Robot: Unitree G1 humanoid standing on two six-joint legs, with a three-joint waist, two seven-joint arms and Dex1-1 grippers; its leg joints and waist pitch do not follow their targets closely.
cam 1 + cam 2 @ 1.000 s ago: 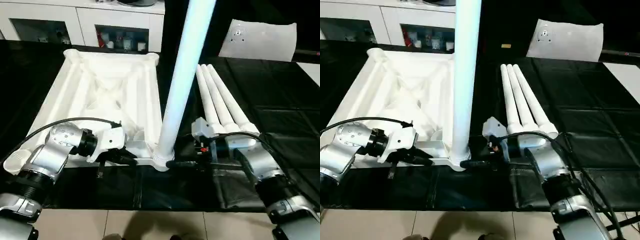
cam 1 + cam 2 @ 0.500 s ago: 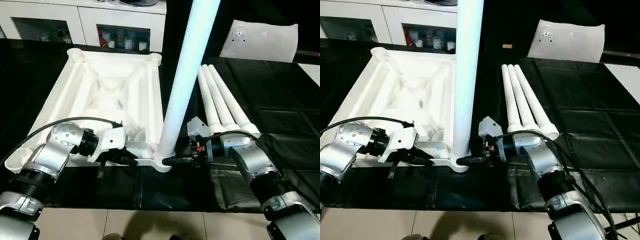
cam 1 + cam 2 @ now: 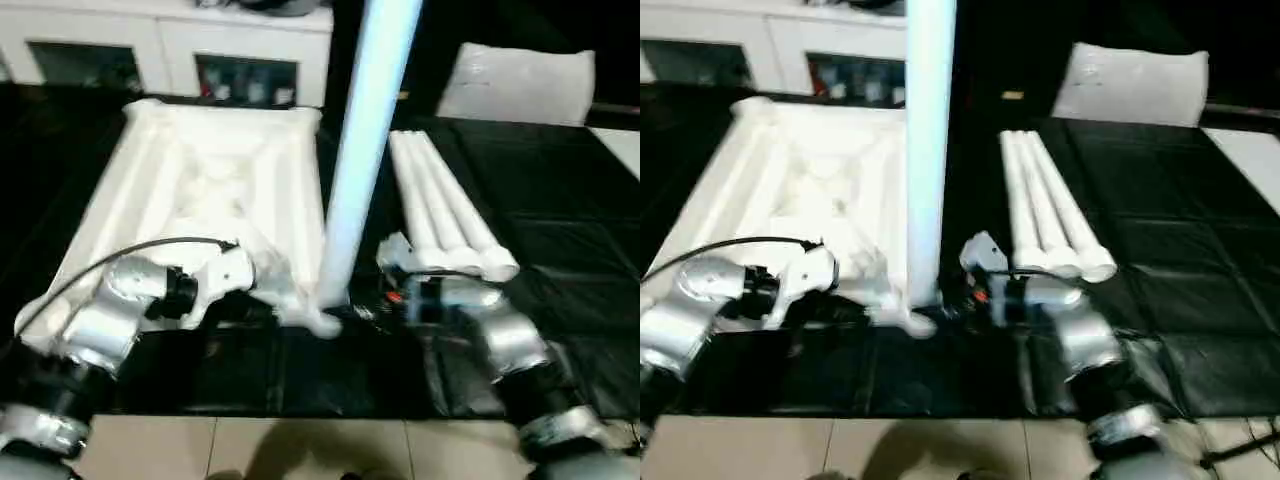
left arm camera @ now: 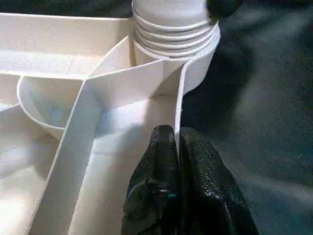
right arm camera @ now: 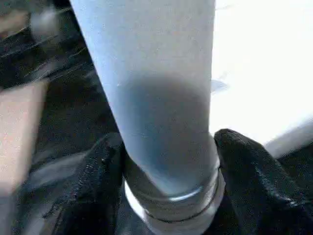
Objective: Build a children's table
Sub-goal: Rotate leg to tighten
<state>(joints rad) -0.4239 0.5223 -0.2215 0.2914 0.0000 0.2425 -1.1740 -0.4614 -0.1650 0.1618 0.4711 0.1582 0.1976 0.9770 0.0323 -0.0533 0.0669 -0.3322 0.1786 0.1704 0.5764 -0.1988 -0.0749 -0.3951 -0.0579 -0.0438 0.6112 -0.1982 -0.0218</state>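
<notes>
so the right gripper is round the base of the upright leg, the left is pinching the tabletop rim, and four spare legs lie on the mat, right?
Not quite: three spare legs lie on the mat, not four, as the right eye view shows. The rest holds: the right gripper is round the base of the upright leg, and the left gripper is pinching the tabletop rim.

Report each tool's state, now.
Left tool: shut, pinching the tabletop rim beside the corner socket.
Right tool: closed around the base of the upright leg.
</notes>
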